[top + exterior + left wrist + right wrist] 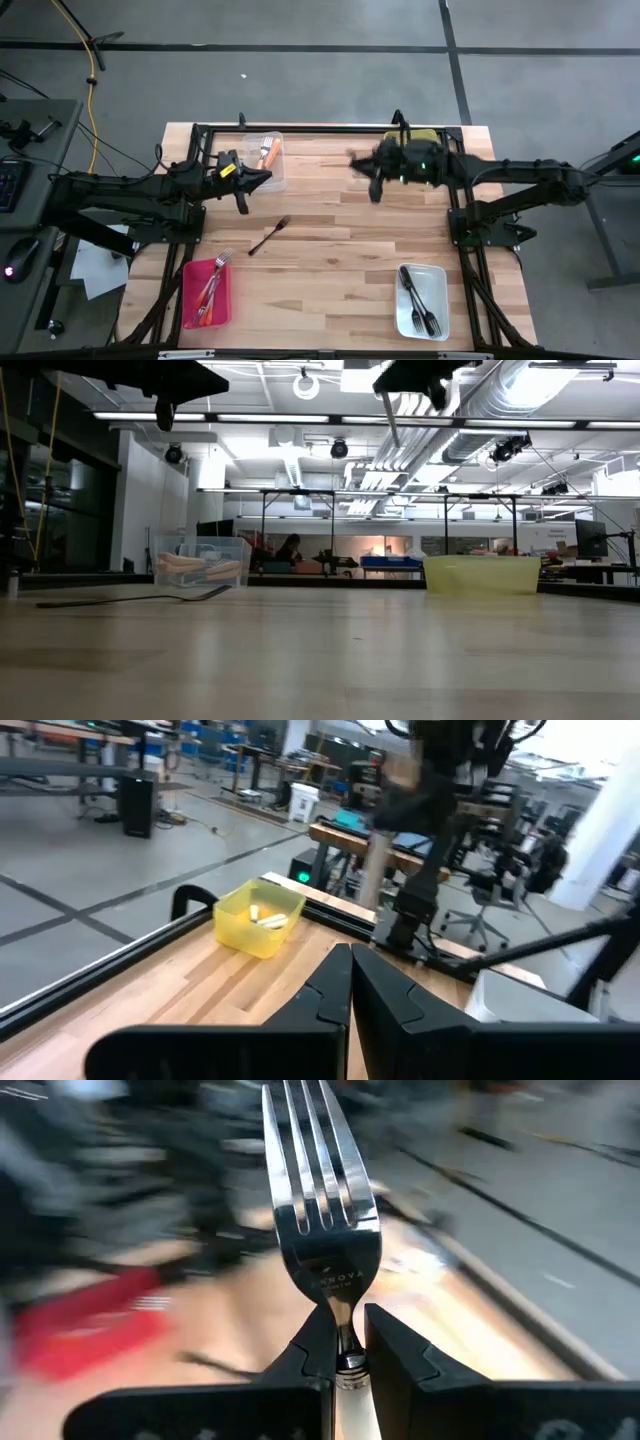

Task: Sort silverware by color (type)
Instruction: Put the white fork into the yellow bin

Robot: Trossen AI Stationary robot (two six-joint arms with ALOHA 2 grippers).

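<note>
A fork with a white handle [328, 1230] stood between the fingers of the right end effector [341, 1342], which was closed on its neck, the tines pointing away from the wrist. This end effector [372, 172] was raised above the far part of the worktop [340, 250], just beside the yellow bin [421, 136].

The left end effector [262, 181] was closed on nothing, its fingers pressed together, beside the clear bin [272, 172] that held orange-handled pieces [268, 152]. Near it, toward the front edge, a dark fork [268, 236] lay flat on the bare wood.

Further toward the front, the red bin [205, 318] held red-handled utensils [211, 288], and the white bin [435, 278], well apart from it, held dark forks [419, 302].
</note>
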